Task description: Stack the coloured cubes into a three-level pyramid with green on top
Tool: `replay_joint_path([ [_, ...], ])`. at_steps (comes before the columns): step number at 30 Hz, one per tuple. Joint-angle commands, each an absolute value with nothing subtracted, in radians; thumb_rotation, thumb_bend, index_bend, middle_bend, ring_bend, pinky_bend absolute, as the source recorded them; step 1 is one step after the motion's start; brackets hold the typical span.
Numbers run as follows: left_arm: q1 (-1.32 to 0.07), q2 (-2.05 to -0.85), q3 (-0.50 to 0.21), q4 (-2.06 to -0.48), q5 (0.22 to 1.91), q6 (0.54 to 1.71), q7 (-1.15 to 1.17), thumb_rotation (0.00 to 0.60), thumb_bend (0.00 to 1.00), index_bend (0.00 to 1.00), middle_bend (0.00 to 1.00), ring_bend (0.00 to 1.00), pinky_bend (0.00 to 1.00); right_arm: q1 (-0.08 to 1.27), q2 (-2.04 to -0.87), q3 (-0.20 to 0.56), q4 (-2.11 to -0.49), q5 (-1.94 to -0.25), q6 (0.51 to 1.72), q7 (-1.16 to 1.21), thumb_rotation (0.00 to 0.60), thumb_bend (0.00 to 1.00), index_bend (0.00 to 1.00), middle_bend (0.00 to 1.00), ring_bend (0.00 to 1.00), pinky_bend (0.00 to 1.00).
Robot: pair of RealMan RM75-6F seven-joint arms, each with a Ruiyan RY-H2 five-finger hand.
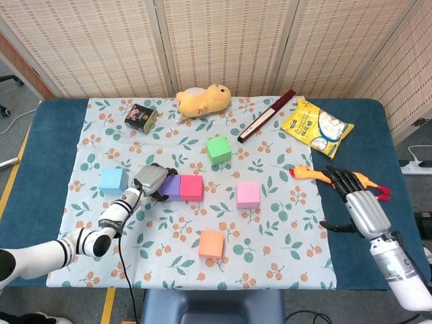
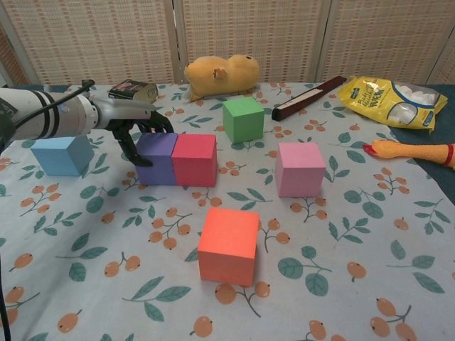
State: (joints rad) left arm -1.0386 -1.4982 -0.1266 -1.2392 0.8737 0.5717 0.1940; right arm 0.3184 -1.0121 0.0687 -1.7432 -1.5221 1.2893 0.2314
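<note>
My left hand [image 1: 150, 179] grips the purple cube [image 1: 170, 186] from its left side, thumb on its front face and fingers behind its back face. The purple cube [image 2: 158, 158] now stands flush against the red cube [image 2: 194, 159] on the floral cloth. Left of the hand sits the blue cube [image 2: 62, 153]. The green cube [image 2: 244, 118] stands behind the red one, the pink cube [image 2: 299, 168] to the right, the orange cube [image 2: 228, 245] nearest the front. My right hand [image 1: 354, 199] hovers with fingers spread and nothing in it at the table's right; only the head view shows it.
Along the back lie a yellow plush toy [image 1: 203, 100], a small tin [image 1: 140, 116], a long dark-red box [image 1: 266, 115] and a yellow snack bag [image 1: 316, 127]. A rubber chicken [image 1: 307, 173] lies just ahead of my right hand.
</note>
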Motion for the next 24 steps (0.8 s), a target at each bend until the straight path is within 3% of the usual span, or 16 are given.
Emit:
replay_joint_path([
  [1, -1.042, -1.499, -0.127, -1.239, 0.877, 0.569, 0.193, 0.600, 0.32, 0.26, 0.33, 0.33, 0.18, 0.317, -1.012, 0.069, -1.742, -1.523, 1.290, 0.233, 0.600, 0.00, 0.00, 0.01, 0.00, 0.01],
  [24, -1.063, -1.523, -0.118, -1.227, 0.864, 0.577, 0.222, 0.600, 0.32, 0.24, 0.32, 0.32, 0.17, 0.304, -1.011, 0.071, -1.726, -1.530, 1.297, 0.259, 0.600, 0.00, 0.00, 0.01, 0.00, 0.01],
])
